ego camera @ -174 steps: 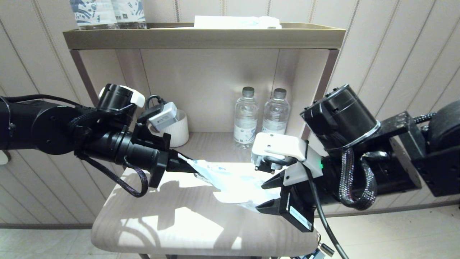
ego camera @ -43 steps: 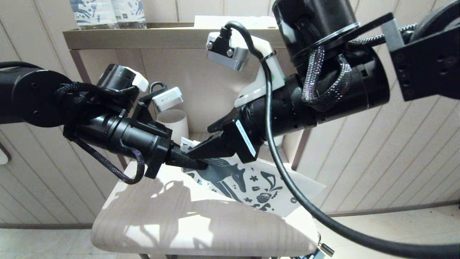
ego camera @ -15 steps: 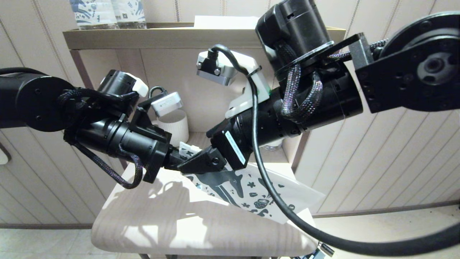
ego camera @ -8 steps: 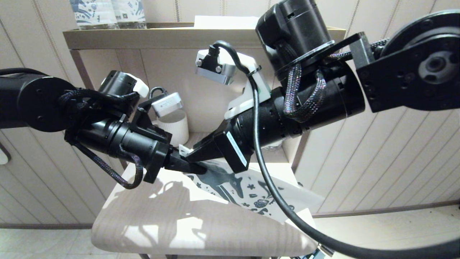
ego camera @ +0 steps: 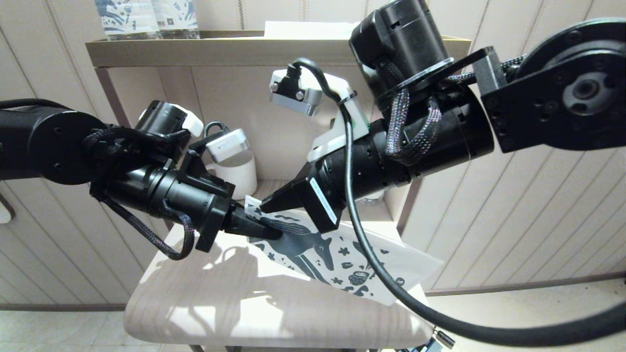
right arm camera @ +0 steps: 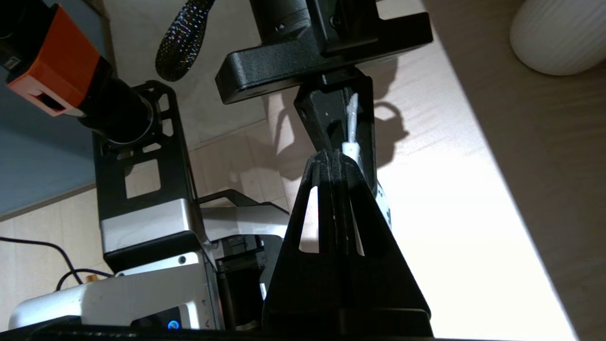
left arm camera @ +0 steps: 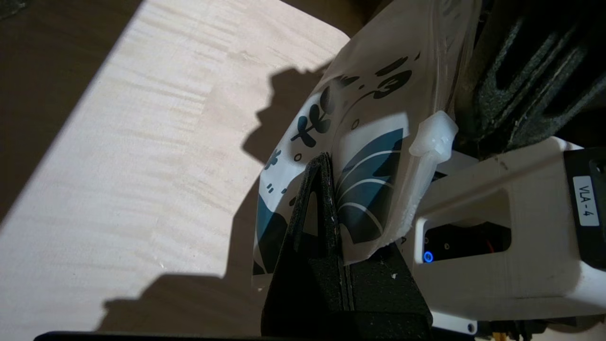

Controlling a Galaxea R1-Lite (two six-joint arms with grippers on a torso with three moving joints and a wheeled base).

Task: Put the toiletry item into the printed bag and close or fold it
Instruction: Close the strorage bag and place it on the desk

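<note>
Grippers meet at the pouch's near-left corner, about 11 o'clock of the wooden stool seat (ego camera: 220,303). You've got the left gripper (ego camera: 266,230) clamped flat on the printed zip pouch (ego camera: 342,256), coming in from 9 o'clock; the left wrist view shows what the head cam can't: its fingers (left arm camera: 322,199) pressed together on the pouch (left arm camera: 369,189) edge, w/ the white zip slider (left arm camera: 433,137) just beside them. Right gripper (ego camera: 269,203) comes down from 2 o'clock, tips at the pouch's top edge just above the left one. Right wrist view shows its fingers (right arm camera: 334,189) pinched together on that thin white edge strip (right arm camera: 352,132), left gripper (right arm camera: 338,128) directly beyond; head cam hides that contact behind the arm. Pouch hangs tilted, far end sloping down toward 4 o'clock, past the seat's right edge. Comb isn't visible in any view; can't tell if it's inside.

Behind: white ribbed cup (ego camera: 239,176) on the shelf, blue-printed bottles (ego camera: 146,17) up top.

Vs 0.5 s ago: right gripper has drawn back slightly toward 2 o'clock, exposing more of the horse print near the corner; left grip unchanged. Vs 11.6 s ago: the pouch lay bunched btw both grippers, right arm low at 4 o'clock.
</note>
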